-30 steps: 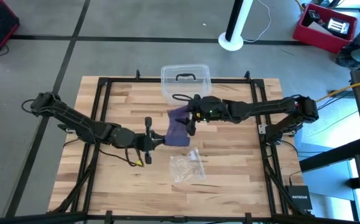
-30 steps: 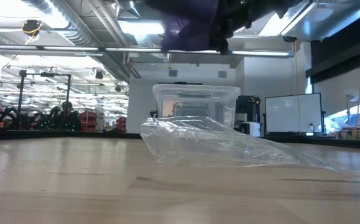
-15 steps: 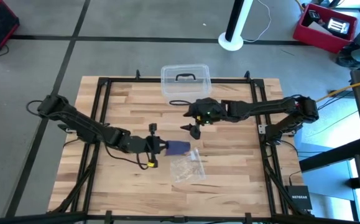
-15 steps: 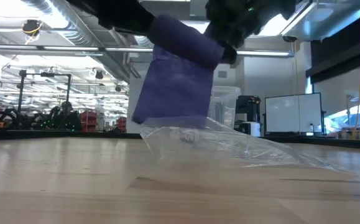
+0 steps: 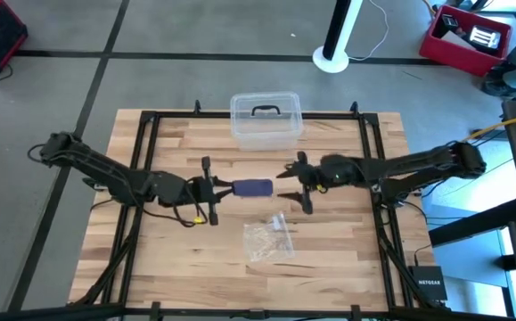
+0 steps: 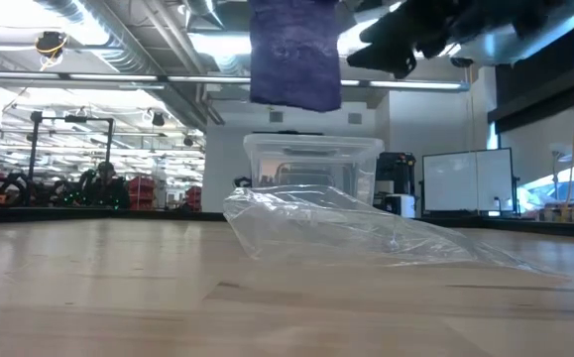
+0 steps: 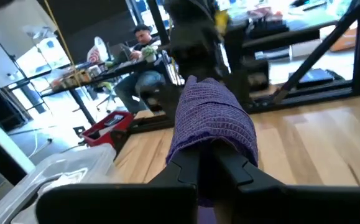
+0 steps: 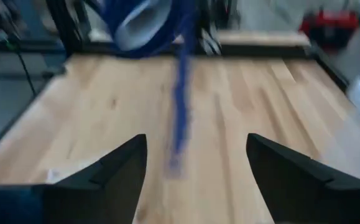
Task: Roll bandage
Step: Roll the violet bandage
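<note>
The left end effector is squeezed shut on the bandage, holding it up in the air above the middle of the bench. The bandage looks like a short purple bundle sticking out from the tips toward the other arm. In the low view it hangs high above the clear plastic bag, not touching it. The clear box sits near the far edge.

The right end effector is just beside the bandage's free end, with its two fingers spread wide and nothing between them. Its own wrist view shows a thin blue strip dangling in front of the gap (it is blurry, so I cannot tell how loose the tail is).

I think the step now is to catch the loose end and wind it on. To do it well, the left side should hold tight and steady. The right side should come in slowly, close on the hanging strip only, and keep the strip flat and a little tight, so the roll stays neat and does not slip out.
</note>
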Robot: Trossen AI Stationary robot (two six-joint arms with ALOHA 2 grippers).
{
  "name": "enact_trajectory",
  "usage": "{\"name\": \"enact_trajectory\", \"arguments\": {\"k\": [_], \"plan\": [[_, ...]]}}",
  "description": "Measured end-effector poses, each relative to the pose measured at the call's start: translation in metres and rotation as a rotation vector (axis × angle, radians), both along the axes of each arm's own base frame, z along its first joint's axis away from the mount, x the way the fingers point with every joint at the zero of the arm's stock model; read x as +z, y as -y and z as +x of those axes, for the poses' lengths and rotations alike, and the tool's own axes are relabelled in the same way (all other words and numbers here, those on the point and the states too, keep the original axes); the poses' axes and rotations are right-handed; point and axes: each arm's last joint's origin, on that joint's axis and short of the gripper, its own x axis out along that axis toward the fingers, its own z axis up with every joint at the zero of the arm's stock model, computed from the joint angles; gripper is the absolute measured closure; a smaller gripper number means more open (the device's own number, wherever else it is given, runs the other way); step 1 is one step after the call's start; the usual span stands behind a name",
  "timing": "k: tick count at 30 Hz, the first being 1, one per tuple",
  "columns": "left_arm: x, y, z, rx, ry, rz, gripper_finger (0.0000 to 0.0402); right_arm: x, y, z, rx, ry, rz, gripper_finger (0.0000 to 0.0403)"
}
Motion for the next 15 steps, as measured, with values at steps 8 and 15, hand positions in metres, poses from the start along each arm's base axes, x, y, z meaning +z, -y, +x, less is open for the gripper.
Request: {"name": "enact_trajectory", "arguments": {"k": [8, 15], "plan": [[0.004, -0.004, 0.003, -0.036, 0.051, -0.025, 0.0396, -0.043, 0.0, 0.012, -0.074, 0.198, -0.009, 0.0143], [0.006, -0.004, 0.003, -0.039, 0.067, -0.033, 0.0396, -0.042, 0.0, 0.031, -0.055, 0.208, -0.112, 0.0175]]}}
